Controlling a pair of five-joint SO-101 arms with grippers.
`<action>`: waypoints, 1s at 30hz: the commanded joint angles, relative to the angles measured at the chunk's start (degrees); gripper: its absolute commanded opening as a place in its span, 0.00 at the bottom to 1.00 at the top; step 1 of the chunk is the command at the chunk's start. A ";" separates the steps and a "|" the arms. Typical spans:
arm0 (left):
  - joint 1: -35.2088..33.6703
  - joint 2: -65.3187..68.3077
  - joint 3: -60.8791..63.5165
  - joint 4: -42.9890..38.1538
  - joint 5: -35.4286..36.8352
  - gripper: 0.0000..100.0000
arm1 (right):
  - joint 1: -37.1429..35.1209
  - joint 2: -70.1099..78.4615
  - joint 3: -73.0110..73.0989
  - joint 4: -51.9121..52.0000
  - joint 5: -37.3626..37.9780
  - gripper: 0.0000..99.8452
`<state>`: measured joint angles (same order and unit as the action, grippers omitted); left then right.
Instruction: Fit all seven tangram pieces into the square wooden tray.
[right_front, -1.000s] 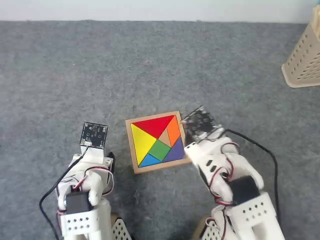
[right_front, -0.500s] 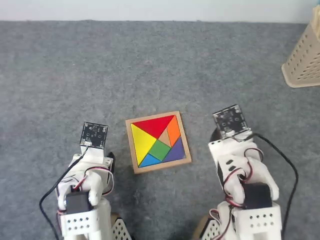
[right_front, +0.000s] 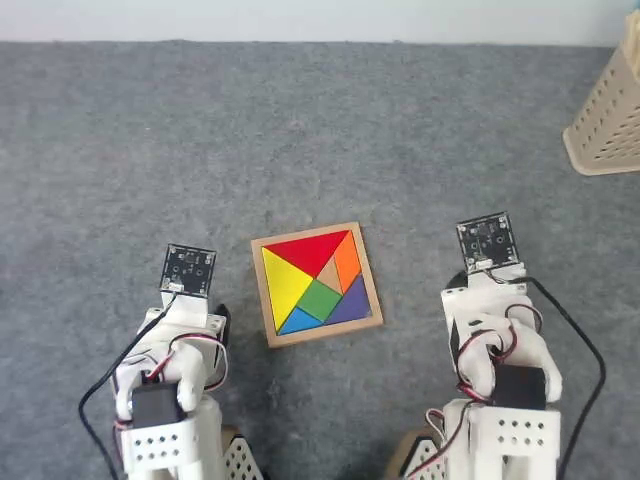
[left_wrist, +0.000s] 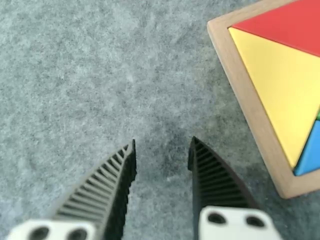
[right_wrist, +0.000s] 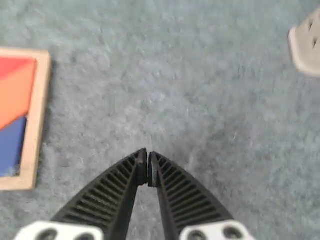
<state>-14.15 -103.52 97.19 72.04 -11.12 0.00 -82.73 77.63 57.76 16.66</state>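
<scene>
**Tray filled, an arm waiting on each side**

The square wooden tray (right_front: 261, 293) is lying on the grey carpeted table (right_front: 150, 130), toward its front edge between the arms. It is holding seven flat coloured tangram pieces (right_front: 319, 300). The left gripper (left_wrist: 162, 142) is pointing at the carpet just beside a tray corner, its jaws parted and empty. The right gripper (right_wrist: 148, 152) is pointing at the carpet off the tray's other side, pinched together on nothing.

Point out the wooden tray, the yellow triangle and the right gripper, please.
wooden tray (left_wrist: 253, 107), left wrist view, on its bare wooden rim.
yellow triangle (right_front: 284, 287), high view, on the middle of the piece.
right gripper (right_wrist: 148, 152), right wrist view, where its shut fingertips meet.
</scene>
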 joint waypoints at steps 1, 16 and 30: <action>0.18 -1.05 -0.57 0.35 -0.09 0.17 | 1.19 -1.01 0.70 -3.12 1.58 0.01; 0.18 -1.05 -0.57 0.35 -0.09 0.17 | 0.66 -17.89 5.10 3.74 3.16 0.01; 0.18 -1.05 -0.57 0.35 -0.09 0.17 | 0.57 -17.63 10.90 4.18 5.80 0.01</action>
<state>-14.15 -103.52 97.19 72.04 -11.12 0.44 -102.07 88.44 62.51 21.49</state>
